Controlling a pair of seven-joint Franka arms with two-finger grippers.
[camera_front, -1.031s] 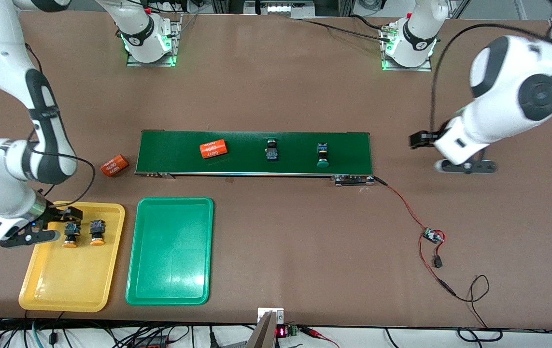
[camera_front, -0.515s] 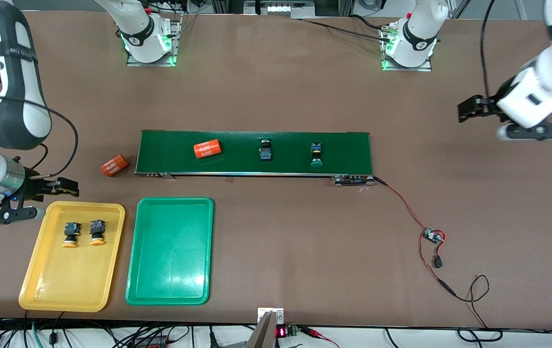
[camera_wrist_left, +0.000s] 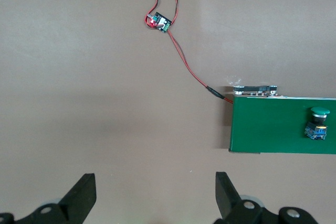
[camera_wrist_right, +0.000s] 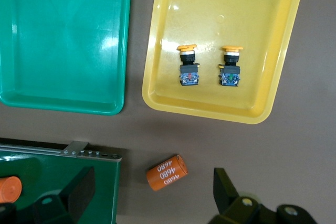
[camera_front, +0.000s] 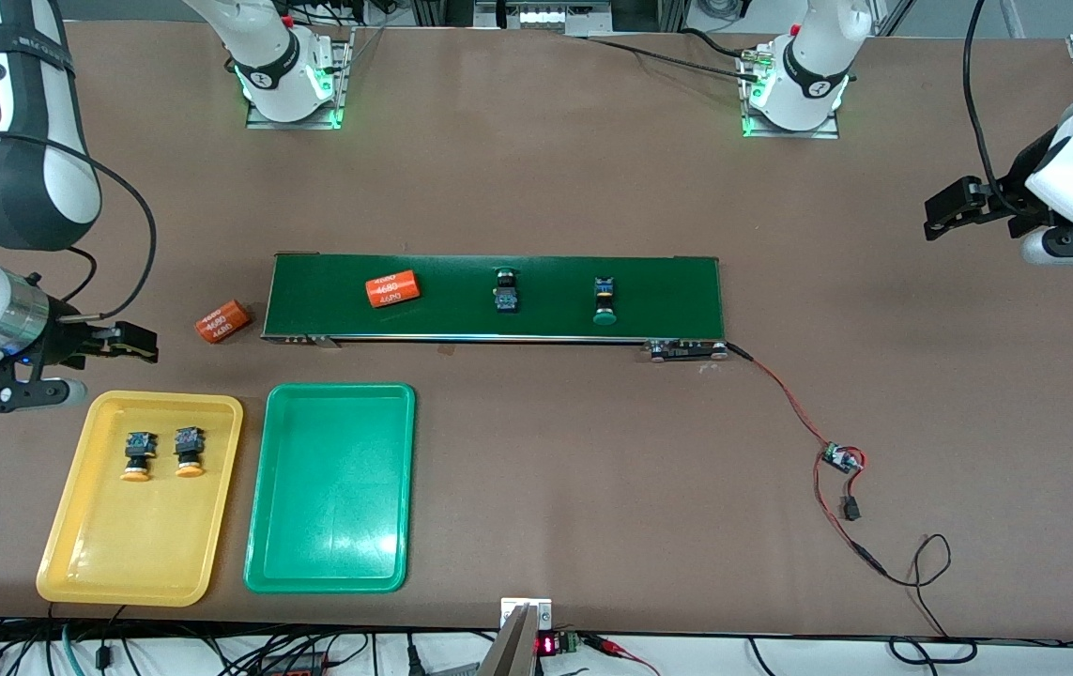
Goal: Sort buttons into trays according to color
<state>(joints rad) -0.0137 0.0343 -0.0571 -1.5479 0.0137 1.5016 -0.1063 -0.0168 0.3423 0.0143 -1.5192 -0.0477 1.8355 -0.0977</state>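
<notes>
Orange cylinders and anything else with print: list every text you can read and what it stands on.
"4680", printed in white, repeated, on the orange cylinder on the table beside the belt's end.
"4680", partly legible, on the orange cylinder on the green belt.
Red digits on the small display at the table's near edge: too small to read.
</notes>
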